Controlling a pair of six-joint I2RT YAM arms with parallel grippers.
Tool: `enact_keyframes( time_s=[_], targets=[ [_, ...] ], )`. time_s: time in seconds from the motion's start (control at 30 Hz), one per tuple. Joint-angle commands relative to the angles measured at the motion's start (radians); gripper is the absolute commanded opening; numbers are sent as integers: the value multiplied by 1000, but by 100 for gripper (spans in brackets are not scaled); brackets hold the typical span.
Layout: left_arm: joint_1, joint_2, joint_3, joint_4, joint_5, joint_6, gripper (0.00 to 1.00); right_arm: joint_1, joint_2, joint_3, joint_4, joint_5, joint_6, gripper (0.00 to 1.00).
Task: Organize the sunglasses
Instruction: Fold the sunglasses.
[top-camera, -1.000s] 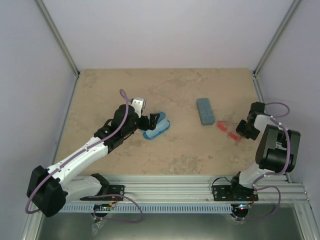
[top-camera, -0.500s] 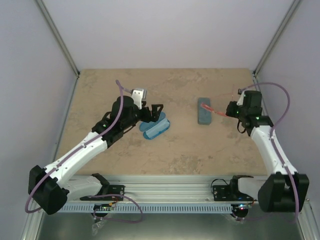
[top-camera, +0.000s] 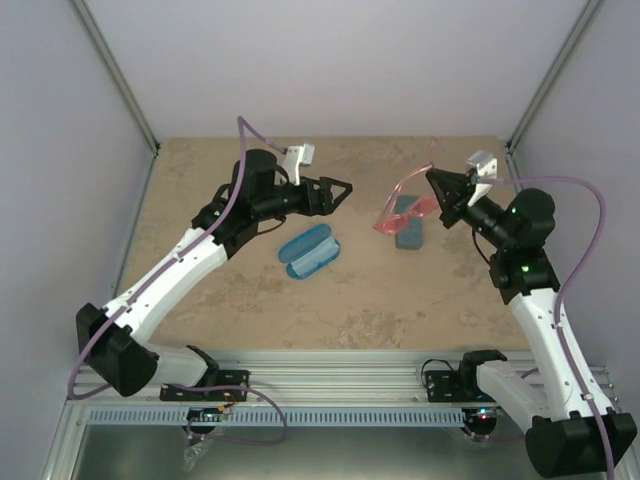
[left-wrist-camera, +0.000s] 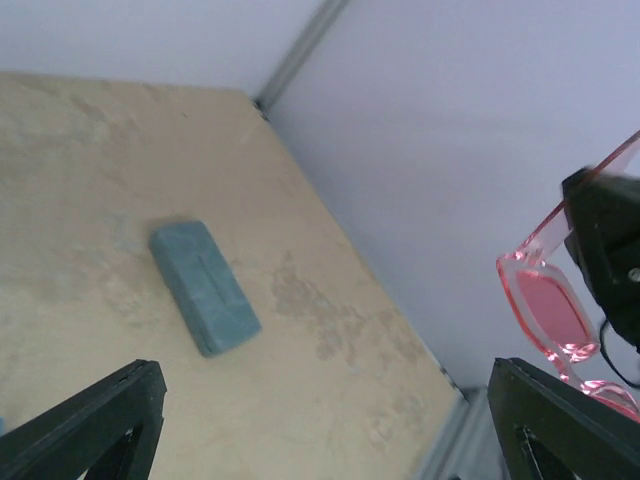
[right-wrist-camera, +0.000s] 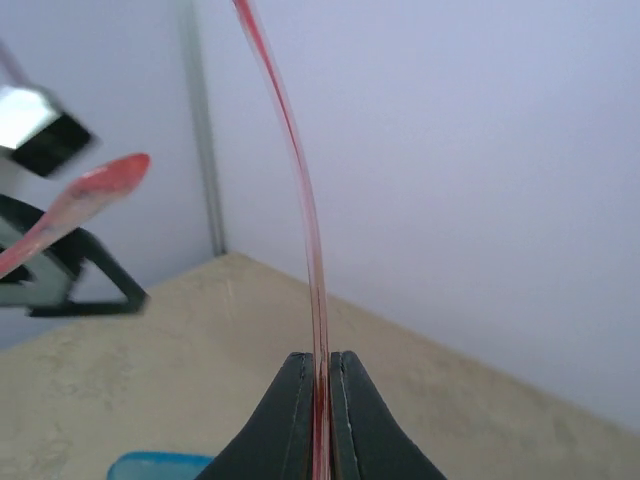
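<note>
Currently the right claw (top-camera: 437, 184) is pinched tight on one thin temple arm of the red sunglasses (top-camera: 403, 211). The right wrist view shows the fingers closed flat against that strip, which rises straight up out of them.

- Position of the pair: in the air over the far right part of the table (top-camera: 200, 290), hanging above the grey case (top-camera: 409, 233) and not touching it.
- Lens front: long axis roughly left to right across the table, dipping a little toward the left end. It hangs out from the right claw on the side facing the other arm.
- Left claw (top-camera: 340, 192): lifted off the table, fingers spread wide with nothing between them, pointing right at the pair. Its wrist view has the lenses at the right edge of the frame, beyond the fingertips, with a clear gap.
- Blue oval case (top-camera: 308, 251): on the table near the middle, below and slightly behind the left claw.
- Second, wire-framed pair: not visible in any view.

Judgement: the pair lies between the two claws, to the right of the left one. The free temple and the near lens are the parts the left claw can reach first. Any take-over or folding depends on closing that sideways gap without twisting the held temple.
</note>
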Motion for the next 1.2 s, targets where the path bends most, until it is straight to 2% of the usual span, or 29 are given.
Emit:
enact_keyframes(
  time_s=[0.0, 0.17, 0.27, 0.33, 0.37, 0.57, 0.63, 1.03, 1.17],
  targets=[
    [1, 20, -3, 46, 273, -46, 90, 39, -11, -32, 287, -183, -90, 0],
    [2, 54, -31, 219, 514, -146, 84, 109, 58, 12, 384, -213, -115, 1],
    [1, 59, -97, 478, 665, -324, 83, 148, 100, 23, 444, -206, -122, 1],
    [0, 66, -150, 649, 730, -472, 77, 167, 128, 29, 493, -202, -113, 1],
    [0, 67, -167, 684, 736, -511, 75, 177, 143, 41, 503, -202, -113, 1],
    [-1, 78, -163, 578, 718, -492, 67, 232, 206, 81, 564, -200, -116, 1],
    [-1, 78, -181, 610, 721, -521, 61, 247, 222, 93, 565, -203, -118, 1],
    [0, 98, -227, 764, 739, -637, 14, 301, 240, 87, 563, -232, -141, 1],
    [0, 95, -234, 764, 737, -636, 4, 311, 236, 88, 547, -241, -165, 1]
  ],
)
